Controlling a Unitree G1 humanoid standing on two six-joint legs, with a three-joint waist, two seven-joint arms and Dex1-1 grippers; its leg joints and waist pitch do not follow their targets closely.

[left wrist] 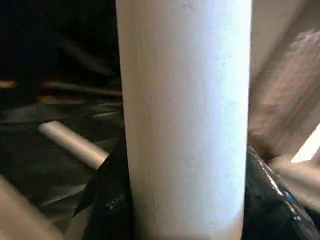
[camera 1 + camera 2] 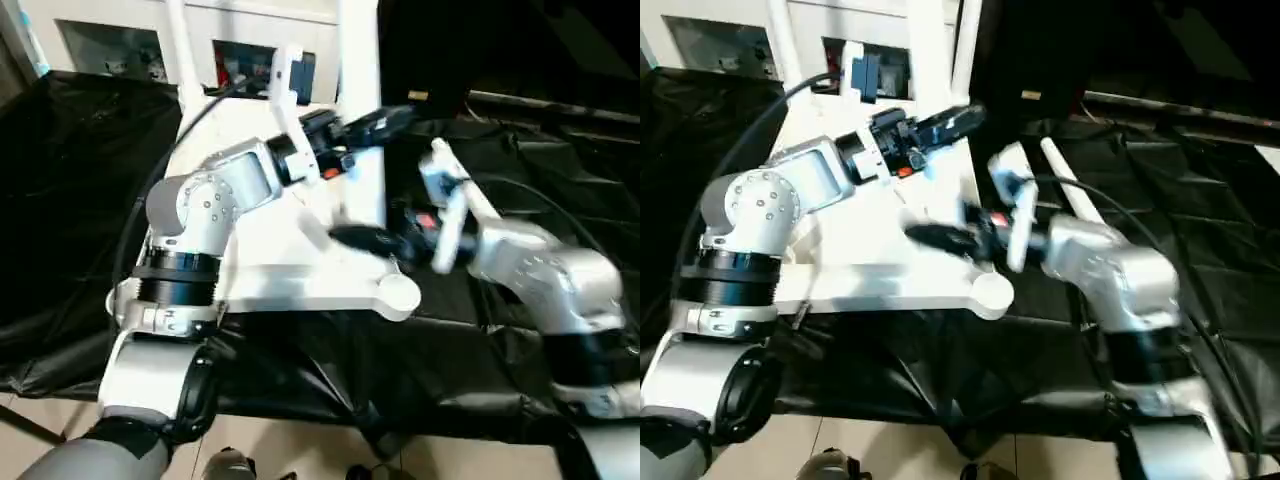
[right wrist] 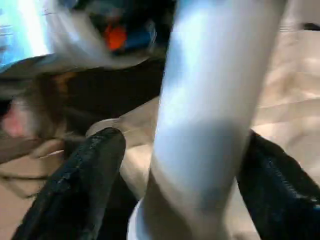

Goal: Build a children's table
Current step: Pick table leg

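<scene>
Fingers (image 1: 112,200) of the left gripper (image 2: 375,122) hug an upright white leg (image 2: 360,90).
Right gripper (image 2: 940,236) fingers sit loosely open around it, lower, near the tabletop (image 2: 300,280) right edge; a loose leg (image 1: 75,145) lies farther right.

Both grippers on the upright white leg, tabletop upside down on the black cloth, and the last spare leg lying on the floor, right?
One thing is off: the spare white tubular leg lies on the black cloth beside the tabletop, not on the floor; the right eye view shows it. The rest holds: left gripper and right gripper flank the upright white tubular leg, and the white plastic square tabletop lies underside up.
</scene>
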